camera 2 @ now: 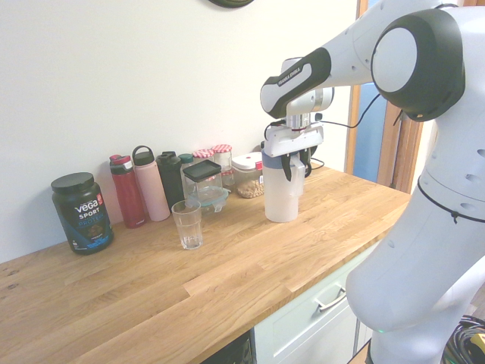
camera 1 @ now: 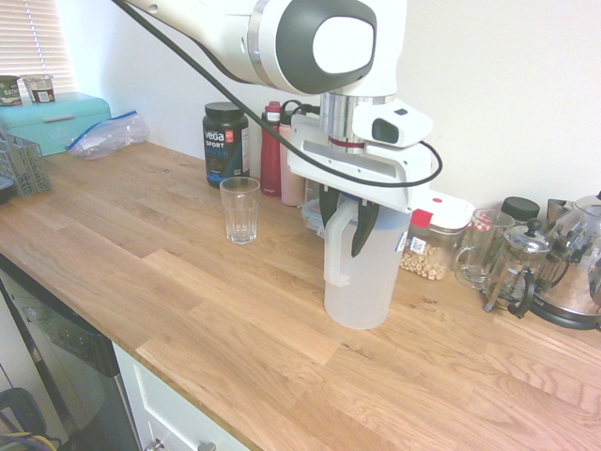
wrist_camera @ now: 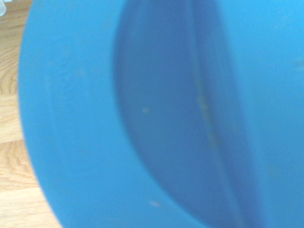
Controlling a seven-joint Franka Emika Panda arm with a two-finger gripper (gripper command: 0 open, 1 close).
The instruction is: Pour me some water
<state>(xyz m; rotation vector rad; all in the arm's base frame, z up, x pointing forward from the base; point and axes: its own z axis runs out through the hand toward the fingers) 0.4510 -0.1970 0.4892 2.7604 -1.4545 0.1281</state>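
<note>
Gripper (camera 1: 344, 228) pointing straight down over pitcher (camera 1: 362, 282), fingers (camera 1: 362, 228) either side of its white handle (camera 1: 336, 246), narrowed around it; firm clamp or not: can't tell. Handle runs vertical, on pitcher's side toward glass. Blue lid (wrist_camera: 156, 114) fills wrist view. 1 pitcher, upright on countertop (camera 1: 188, 291). 1 empty glass (camera 1: 239, 209) well apart. Behind: 1 Vega tub (camera 1: 225, 143), 1 French press (camera 1: 512, 271).
</note>
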